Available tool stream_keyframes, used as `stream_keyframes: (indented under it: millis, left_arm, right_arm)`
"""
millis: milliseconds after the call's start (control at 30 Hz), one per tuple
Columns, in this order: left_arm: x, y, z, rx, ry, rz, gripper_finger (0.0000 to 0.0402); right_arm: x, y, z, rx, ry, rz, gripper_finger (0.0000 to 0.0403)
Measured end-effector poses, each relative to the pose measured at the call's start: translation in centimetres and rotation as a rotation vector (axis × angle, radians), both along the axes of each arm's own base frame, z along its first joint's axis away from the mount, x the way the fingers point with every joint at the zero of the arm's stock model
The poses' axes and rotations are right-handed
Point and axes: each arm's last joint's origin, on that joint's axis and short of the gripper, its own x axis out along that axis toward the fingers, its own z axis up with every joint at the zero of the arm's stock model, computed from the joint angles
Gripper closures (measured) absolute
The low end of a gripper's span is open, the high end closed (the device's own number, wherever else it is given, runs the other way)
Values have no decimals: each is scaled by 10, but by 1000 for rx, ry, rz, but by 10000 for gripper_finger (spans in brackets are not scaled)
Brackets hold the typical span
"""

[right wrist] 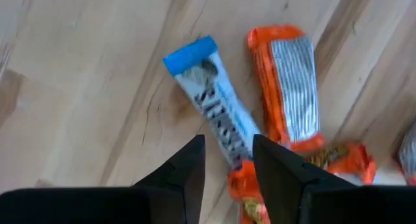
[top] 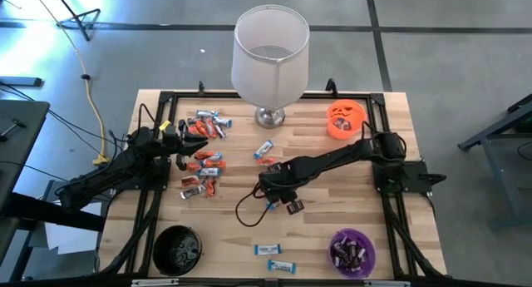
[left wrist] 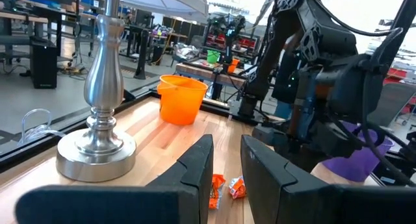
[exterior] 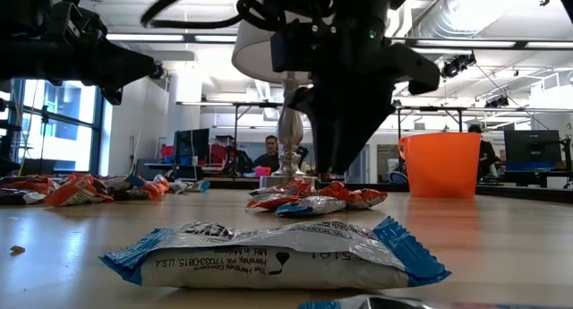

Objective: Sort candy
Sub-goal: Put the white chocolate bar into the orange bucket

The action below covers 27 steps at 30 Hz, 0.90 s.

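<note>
**Candy scattered, end effectors hovering**

Wrapped mini bars everywhere on the wooden surface [top: 399, 112]: orange-red, silvery blue-white, a few dark. Biggest cluster of candy [top: 204, 154] on the left side, just ahead of the left end effector [top: 187, 141]. A smaller group [top: 266, 152] near the middle, beside the lamp base [top: 268, 116]. Two blue-white bars [top: 273, 258] at the near edge, one [exterior: 273, 253] filling the low view, crimped blue ends plain to see.

Under the right end effector [right wrist: 227, 152], fingers narrowly apart and gripping nothing: a blue-white bar [right wrist: 211, 100] lying beside an orange one [right wrist: 292, 81], ends touching more orange wrappers.

Left end effector [left wrist: 226, 162] raised off the surface, fingers a narrow gap apart, nothing between them.

Containers: purple bowl [top: 352, 252] at near right holding several dark-wrapped bars. Black bowl [top: 177, 249] at near left, contents impossible to make out. Orange pumpkin bucket [top: 345, 119] at far right, inside not readable from above.

Part of the middle group hidden behind the right arm in the low view.
</note>
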Motion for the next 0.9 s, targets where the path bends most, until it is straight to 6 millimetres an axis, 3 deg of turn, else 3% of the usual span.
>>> stream_keyframes:
  millis: [267,533,900]
  left_arm:
    - [0,0,0,0,1,0,337]
    - [0,0,0,-1,1,0,337]
    - [0,0,0,0,1,0,337]
  right_arm:
    - [6,4,-20,37,24,13,256]
    - [12,4,-22,26,-28,50,256]
    - [25,7,-50,46,-47,54,256]
